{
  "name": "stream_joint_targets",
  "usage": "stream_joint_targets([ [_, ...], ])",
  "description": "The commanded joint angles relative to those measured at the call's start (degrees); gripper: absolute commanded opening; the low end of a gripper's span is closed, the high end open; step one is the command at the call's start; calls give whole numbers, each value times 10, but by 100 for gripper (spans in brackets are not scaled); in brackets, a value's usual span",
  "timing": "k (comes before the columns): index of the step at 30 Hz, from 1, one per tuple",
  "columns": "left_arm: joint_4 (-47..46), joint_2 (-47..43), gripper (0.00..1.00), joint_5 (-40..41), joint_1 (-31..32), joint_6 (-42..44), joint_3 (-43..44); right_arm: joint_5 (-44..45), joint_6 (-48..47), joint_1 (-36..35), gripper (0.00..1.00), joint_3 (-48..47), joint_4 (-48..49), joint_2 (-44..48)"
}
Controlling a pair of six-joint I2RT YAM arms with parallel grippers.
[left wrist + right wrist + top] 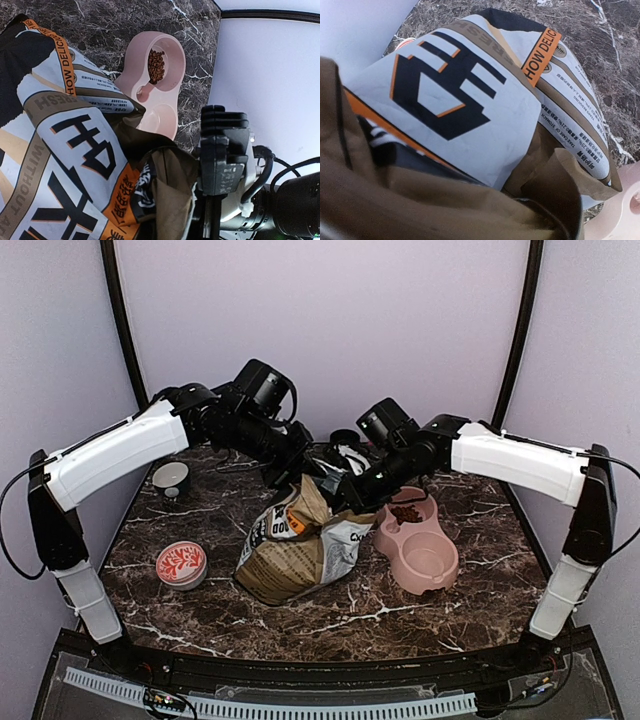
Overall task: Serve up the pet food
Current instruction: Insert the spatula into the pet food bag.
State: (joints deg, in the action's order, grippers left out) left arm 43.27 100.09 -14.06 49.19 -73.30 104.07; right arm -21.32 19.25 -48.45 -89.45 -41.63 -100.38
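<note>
The pet food is a small heap of reddish-brown kibble in the far compartment of the pink double bowl. It also shows in the left wrist view. The tan-and-white printed bag stands mid-table, leaning, with its top pulled up. My left gripper and right gripper both grip the bag's top edge from either side. In both wrist views the bag's brown paper covers my own fingers. The near compartment holds no kibble.
A red-and-white patterned dish sits front left. A small dark bowl with a white inside sits at the back left. The enclosure walls stand close behind the arms. The pink bowl touches the bag's right side.
</note>
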Motion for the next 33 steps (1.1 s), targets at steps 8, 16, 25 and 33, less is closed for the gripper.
stream_joint_targets([
  [8,-33,-49,0,8,-7,8,-17,-115,9,1,0,78,84,-51],
  [16,-54,-54,0,13,-8,10,-51,-191,77,14,0,141,191,-16],
  [25,-117,-66,0,19,-9,45,-113,-199,157,28,0,208,302,16],
  [33,-153,-67,0,6,-19,80,-153,-199,221,36,0,274,392,44],
])
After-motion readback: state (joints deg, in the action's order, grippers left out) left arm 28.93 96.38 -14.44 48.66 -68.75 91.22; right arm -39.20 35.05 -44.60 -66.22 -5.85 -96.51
